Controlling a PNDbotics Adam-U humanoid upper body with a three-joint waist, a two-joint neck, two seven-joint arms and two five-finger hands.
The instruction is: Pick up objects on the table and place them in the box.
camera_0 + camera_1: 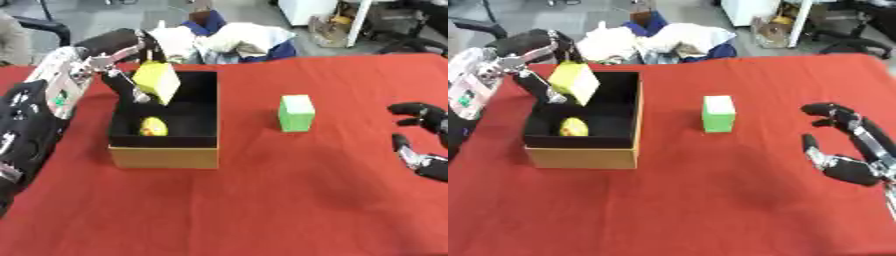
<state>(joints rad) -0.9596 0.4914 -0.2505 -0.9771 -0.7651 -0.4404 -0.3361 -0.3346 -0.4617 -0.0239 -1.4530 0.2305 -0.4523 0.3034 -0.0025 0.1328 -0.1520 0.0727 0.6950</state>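
grey floor (87, 15), white cabinet (306, 10), chair (850, 35)

Your left arm comes in along the tabletop's left edge and reaches toward its far left corner, with the left hand (131, 75) raised off the surface, its fingers and thumb pinching a yellow block (157, 81) so that the block hangs tilted in the air. Your right hand (846, 150) sits idle near the tabletop's right edge, about midway along it, palm turned inward, fingers relaxed and lightly bent, thumb spread apart from them, holding nothing. Only the fingers, thumb and part of the right palm show at the view's right side.
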